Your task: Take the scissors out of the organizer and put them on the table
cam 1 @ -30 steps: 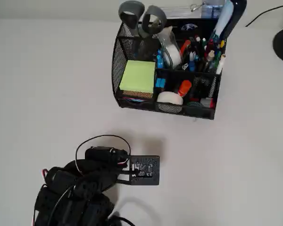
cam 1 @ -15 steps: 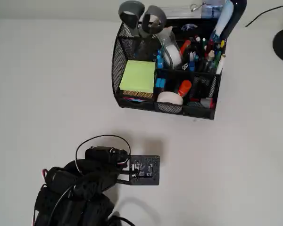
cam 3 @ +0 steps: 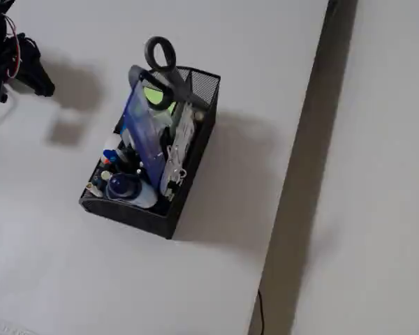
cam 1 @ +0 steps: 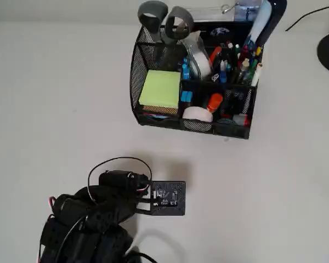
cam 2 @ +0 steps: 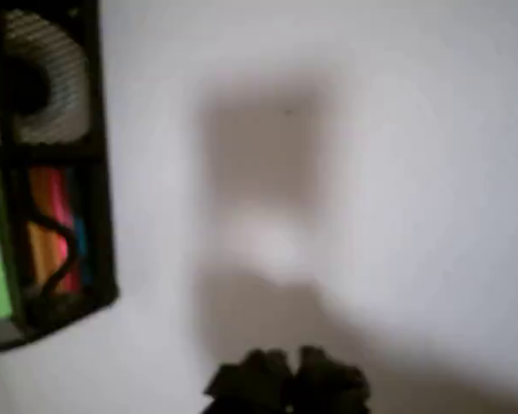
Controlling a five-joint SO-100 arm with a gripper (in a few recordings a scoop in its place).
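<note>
**Inspector A:** We find the scissors (cam 1: 165, 21) standing handles-up in the far left compartment of the organizer (cam 1: 193, 76) in the overhead view, blades down inside the mesh. Both grey loops rise above the rim. In the fixed view the scissors (cam 3: 162, 61) show the same way, at the far end of the organizer (cam 3: 150, 146).

**Inspector B:** Agreed. Then we record nothing as removed. Where does the arm stand?

**Inspector A:** In the overhead view the arm sits low at the near left of the table (cam 1: 55, 98), well apart from the organizer, with bare table between them. The gripper (cam 2: 287, 379) appears in the wrist view as a dark blurred shape at the bottom edge, above plain table, with a corner of the organizer (cam 2: 52, 164) at the left edge.

**Inspector B:** And the fingers?

**Inspector A:** The wrist view is too soft for us to be sure. The two dark lobes seem close together, but we cannot tell how wide they stand. We do see nothing between them; they grasp no object.

**Inspector B:** Our judgement on progress, then: the task is at its start. The approach to the handles, the grasp, the lift clear of the compartment and the placing on the table all remain.

**Inspector A:** We would add one caution. The tape (cam 1: 197, 55) and the pens (cam 1: 236, 63) crowd the neighbouring compartments, so the lift likely needs to go straight up.
</note>
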